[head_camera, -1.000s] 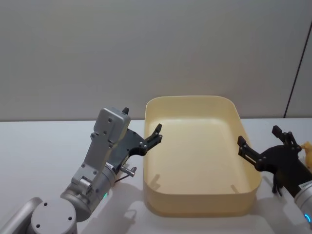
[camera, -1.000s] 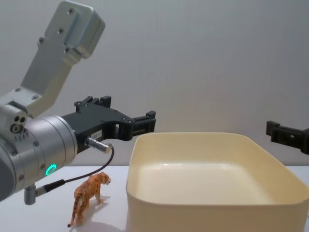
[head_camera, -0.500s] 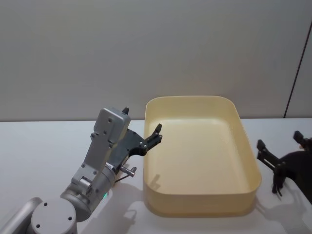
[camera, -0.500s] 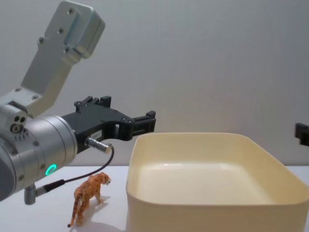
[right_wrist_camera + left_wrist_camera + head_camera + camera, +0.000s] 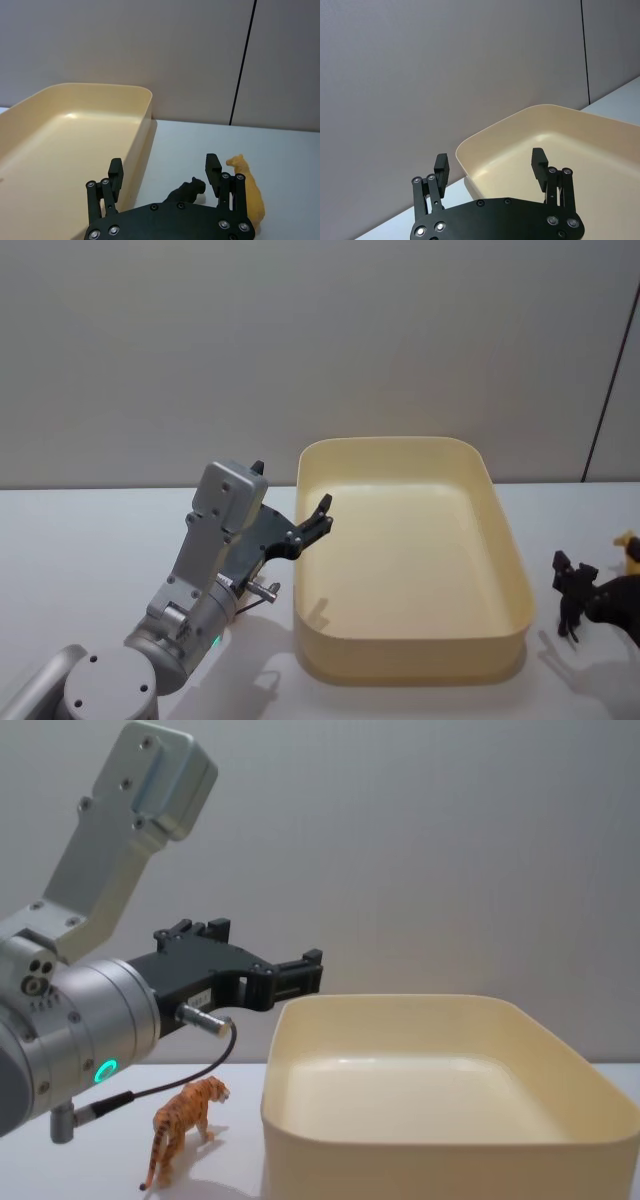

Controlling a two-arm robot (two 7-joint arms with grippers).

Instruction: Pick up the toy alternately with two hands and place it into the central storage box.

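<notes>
The right gripper [image 5: 164, 167] has its fingers spread wide and holds nothing. A second ago it hung over the right wall of the box [image 5: 400, 443]; it has since drawn back and now sits low over the tabletop [image 5: 100, 540] near its right edge, clear of the box. From its wrist camera a black toy animal [image 5: 189, 188] shows between and beyond the two fingers, partly hidden by the gripper's body; whether anything touches it cannot be told. A yellow toy animal [image 5: 248, 192] stands just beside the black one, on the side away from the box.

The left gripper [image 5: 490, 161] has not moved. Its fingers are also apart and empty, raised above the box's left rim and pointing in over it. A green ring [image 5: 104, 1071] glows on the silver arm behind it.

The box is a cream-yellow tub with rounded corners and smooth walls, at the middle of the tabletop. An orange striped tiger [image 5: 185, 1120] stands upright on the tabletop just off the box's left wall, beneath the left arm, where it stood before.
</notes>
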